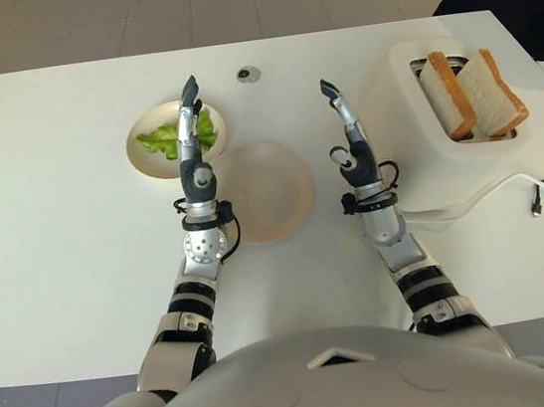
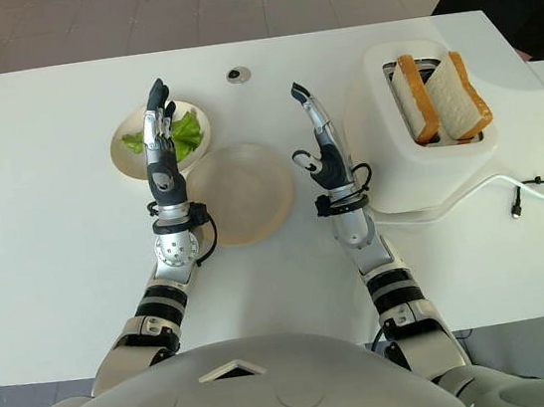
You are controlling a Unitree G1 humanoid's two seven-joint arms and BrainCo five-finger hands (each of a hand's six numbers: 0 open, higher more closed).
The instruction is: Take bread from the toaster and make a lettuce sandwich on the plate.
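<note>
Both hands empty, fingers spread straight: left hand (image 1: 192,154) just left of plate (image 1: 272,203), right hand (image 1: 350,148) between plate and toaster (image 1: 429,178). Move your right hand over bread (image 1: 486,93) standing in slots; pinch one slice near top, lift straight. Lettuce (image 1: 155,139) waits in bowl (image 1: 146,158).

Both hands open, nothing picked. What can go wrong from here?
1. The bread slices lean close together in the toaster; the right hand pulling one may drag the other out.
2. The left hand sits over the lettuce; a loose grasp may drop leaves short of the plate.
3. The cable trails beside the toaster; snagging it could shift the toaster.
</note>
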